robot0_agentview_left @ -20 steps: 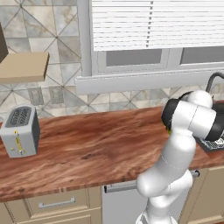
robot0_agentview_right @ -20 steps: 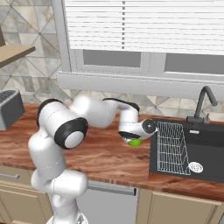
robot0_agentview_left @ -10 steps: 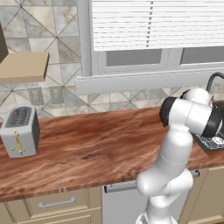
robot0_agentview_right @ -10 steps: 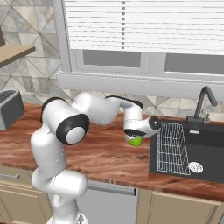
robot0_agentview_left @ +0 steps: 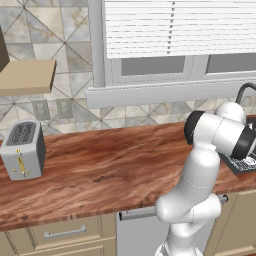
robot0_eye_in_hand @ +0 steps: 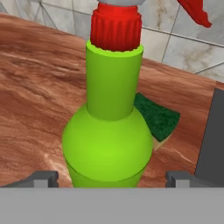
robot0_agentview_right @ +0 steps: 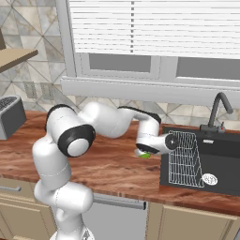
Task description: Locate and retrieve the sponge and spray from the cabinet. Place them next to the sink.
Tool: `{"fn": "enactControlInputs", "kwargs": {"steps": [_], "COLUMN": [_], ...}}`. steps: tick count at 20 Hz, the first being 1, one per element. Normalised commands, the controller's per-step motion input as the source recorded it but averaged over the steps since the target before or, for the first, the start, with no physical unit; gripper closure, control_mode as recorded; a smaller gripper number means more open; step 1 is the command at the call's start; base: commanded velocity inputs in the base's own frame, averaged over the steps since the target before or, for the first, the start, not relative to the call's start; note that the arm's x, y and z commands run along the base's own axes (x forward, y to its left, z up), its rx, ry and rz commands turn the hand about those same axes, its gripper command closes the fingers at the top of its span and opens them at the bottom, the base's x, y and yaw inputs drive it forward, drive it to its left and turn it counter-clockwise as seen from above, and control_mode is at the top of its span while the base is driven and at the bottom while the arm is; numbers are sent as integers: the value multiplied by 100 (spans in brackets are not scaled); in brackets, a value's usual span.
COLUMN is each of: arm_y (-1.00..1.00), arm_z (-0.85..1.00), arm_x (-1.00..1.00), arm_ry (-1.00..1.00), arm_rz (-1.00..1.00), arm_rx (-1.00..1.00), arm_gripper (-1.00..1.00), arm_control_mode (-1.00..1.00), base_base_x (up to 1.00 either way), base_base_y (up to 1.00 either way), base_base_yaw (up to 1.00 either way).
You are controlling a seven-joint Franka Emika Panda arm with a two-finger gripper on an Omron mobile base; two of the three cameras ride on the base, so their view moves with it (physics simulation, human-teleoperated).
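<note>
Spray (robot0_eye_in_hand: 107,144): base hidden behind the bottom band, nozzle top cut by upper edge in hand view; mostly hidden behind the hand in right base view.
Sponge (robot0_eye_in_hand: 158,119): near part hidden behind spray.
Sink (robot0_agentview_right: 206,159): cut by right edge.

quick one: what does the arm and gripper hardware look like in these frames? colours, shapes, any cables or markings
The arm is glossy white with rounded, tube-like links and dark, near-black bands at the joints; one dark joint ring shows clearly at the elbow. The wrist ends in a white housing with a dark round cap. The gripper has two small dark grey, blocky finger tips. No loose cables or printed markings are visible.
</note>
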Motion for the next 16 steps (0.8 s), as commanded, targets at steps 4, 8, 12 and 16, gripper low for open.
{"fn": "enactControlInputs", "kwargs": {"steps": [4, 8, 12, 16], "arm_y": [-1, -19, -27, -23], "arm_z": [3, 23, 44, 45], "arm_x": [-1, 0, 0, -6], "arm_ry": [0, 0, 2, 8], "arm_rz": [0, -2, -4, -2], "arm_rx": [-1, -1, -3, -8], "arm_gripper": [-100, -100, -100, -100], "arm_control_mode": [-100, -100, -100, -100], "base_base_x": [0, 0, 0, 0], "base_base_y": [0, 0, 0, 0], "base_base_yaw": [0, 0, 0, 0]}}
